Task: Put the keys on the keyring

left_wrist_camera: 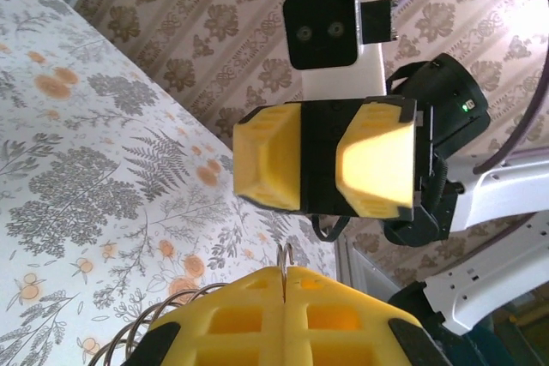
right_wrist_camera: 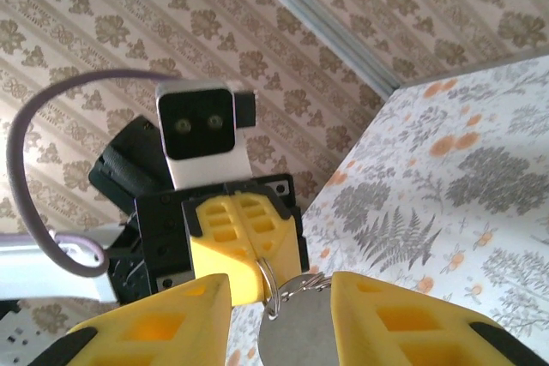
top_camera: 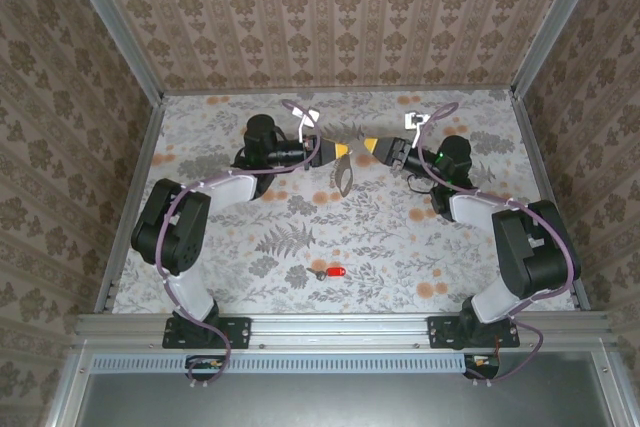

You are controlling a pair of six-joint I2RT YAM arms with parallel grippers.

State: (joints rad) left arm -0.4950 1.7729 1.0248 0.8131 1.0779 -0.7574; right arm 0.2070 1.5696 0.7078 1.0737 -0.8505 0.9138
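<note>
The keyring hangs in the air over the middle of the table, a grey metal loop with thin wire rings. My left gripper is shut on its wire ring, which pokes up between the yellow fingers. My right gripper faces it tip to tip and stands open. In the right wrist view the keyring's grey metal tag and ring hang between the right gripper's spread fingers. The red-headed key lies alone on the table near the front edge, far from both grippers.
The floral tabletop is walled by patterned panels, with metal rails at the left and right edges. Both arm bases sit at the near edge. The right arm's body and cable loom close behind its fingers in the left wrist view.
</note>
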